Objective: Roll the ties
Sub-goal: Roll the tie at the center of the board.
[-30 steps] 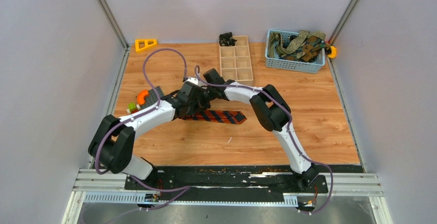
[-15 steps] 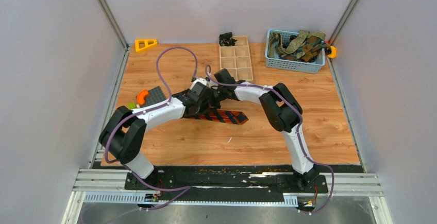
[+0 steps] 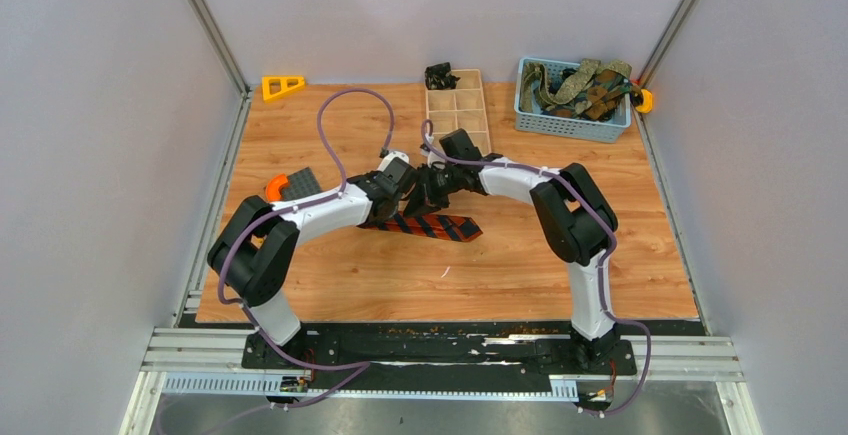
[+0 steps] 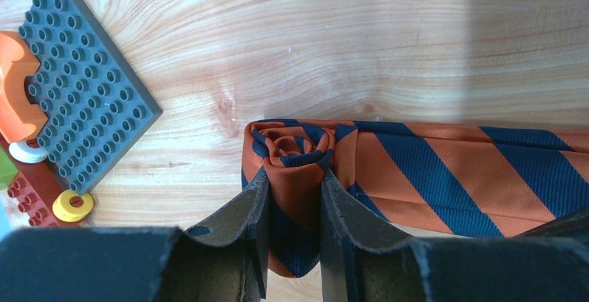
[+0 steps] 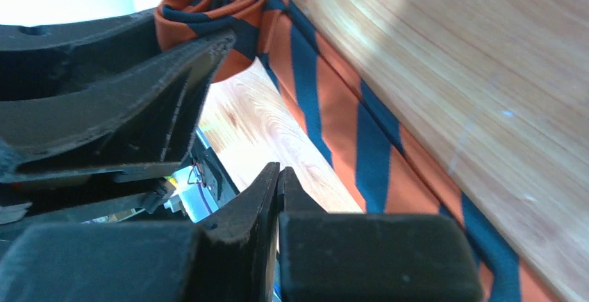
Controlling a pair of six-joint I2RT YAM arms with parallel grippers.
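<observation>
- Left claw point(image 4: 293, 177) and right claw point(image 5: 278, 171) have moved right since a second ago.
- Left claw grips the rolled end of the striped tie point(image 4: 444, 177).
- Right claw is pinched closed on nothing, just beside the roll.
- The unrolled length lies flat on the desk point(image 4: 347, 38).
- Other ties point(image 3: 585, 83) fill the blue basket point(image 3: 565, 127).

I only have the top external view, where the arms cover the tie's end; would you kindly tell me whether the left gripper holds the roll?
Observer: Yes. The left wrist view shows the left gripper clamped on the rolled end of the striped tie, wound in a tight spiral.
Operator: Thank you. Is the right gripper gripping anything?
Observer: No. In its wrist view, the right gripper is shut on nothing.
</observation>
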